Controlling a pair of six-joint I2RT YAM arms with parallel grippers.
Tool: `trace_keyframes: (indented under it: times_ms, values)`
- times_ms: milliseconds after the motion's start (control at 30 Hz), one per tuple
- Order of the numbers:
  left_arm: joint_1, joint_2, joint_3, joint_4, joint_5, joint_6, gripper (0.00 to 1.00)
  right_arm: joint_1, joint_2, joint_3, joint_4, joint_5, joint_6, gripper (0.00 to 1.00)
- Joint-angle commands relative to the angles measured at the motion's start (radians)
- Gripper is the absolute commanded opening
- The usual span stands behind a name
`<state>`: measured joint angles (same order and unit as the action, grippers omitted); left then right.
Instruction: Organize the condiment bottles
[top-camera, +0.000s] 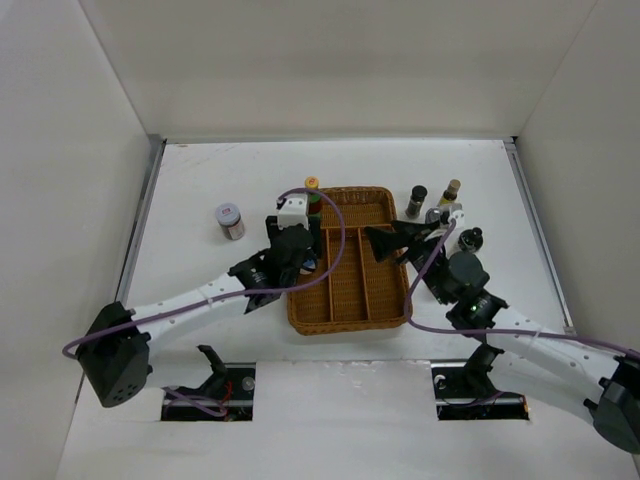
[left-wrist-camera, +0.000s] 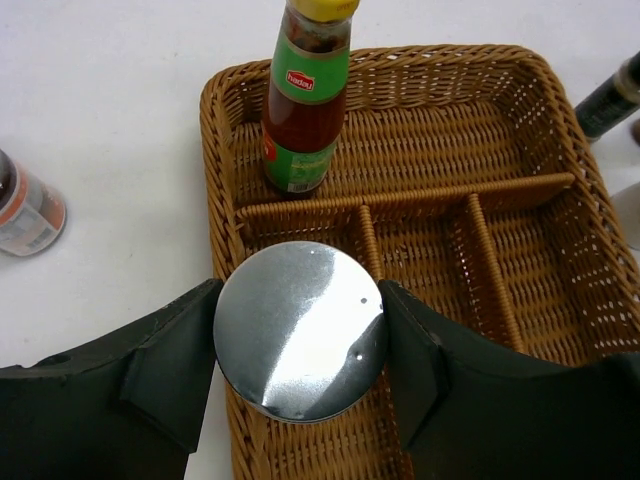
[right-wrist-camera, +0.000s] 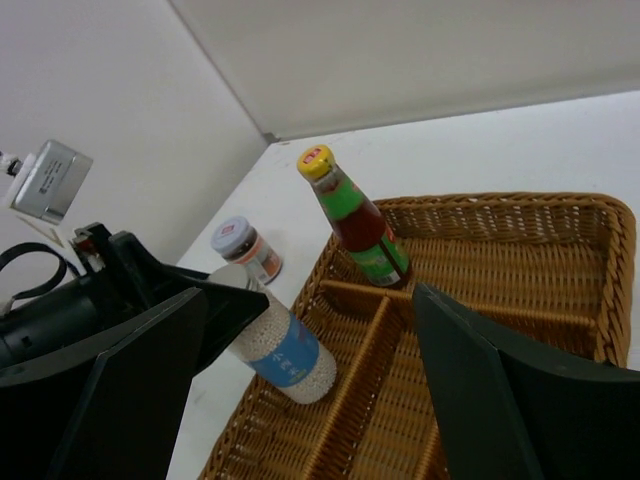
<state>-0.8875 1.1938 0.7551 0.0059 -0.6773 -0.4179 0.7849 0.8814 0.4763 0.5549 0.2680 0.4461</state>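
Placing step: left gripper (left-wrist-camera: 300, 350) clamps shaker (right-wrist-camera: 283, 352), upright over basket (left-wrist-camera: 222, 215) left slot; next likely lower and release. Right gripper (right-wrist-camera: 315, 395) wide, empty

Red sauce bottle (left-wrist-camera: 303, 110), yellow cap, green label: upright in the far compartment of the wicker basket (left-wrist-camera: 450, 58). Silver-lidded shaker (left-wrist-camera: 300, 343), white grains, blue label: upright over the left slot, pinched by the left gripper (left-wrist-camera: 300, 345). Small jar (top-camera: 230, 221) upright left of the basket; black-capped bottle (top-camera: 417, 198) and gold-capped bottle (top-camera: 451, 190) upright on its right.

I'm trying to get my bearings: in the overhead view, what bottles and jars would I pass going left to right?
In order: small jar → yellow-capped red sauce bottle → black-capped dark bottle → tan-capped dark bottle.
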Motion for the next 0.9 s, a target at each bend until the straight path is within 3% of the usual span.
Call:
trace_keyframes:
  times_ms: [0,467,733,867]
  values:
    - [0.023,0.016,0.044,0.172,0.010,0.004,0.40,-0.005,-0.041,-0.031,0.076,0.051,0.028,0.90]
    - [0.087,0.145,0.016,0.333,0.039,0.025,0.46,-0.029,-0.012,-0.056,0.103,0.062,0.034,0.90]
    - [0.085,0.130,0.009,0.322,0.058,0.022,0.81,-0.042,-0.058,-0.076,0.105,0.068,0.036,0.90]
    - [0.097,0.026,0.004,0.287,0.053,0.039,0.89,-0.042,-0.056,-0.076,0.108,0.063,0.043,0.90]
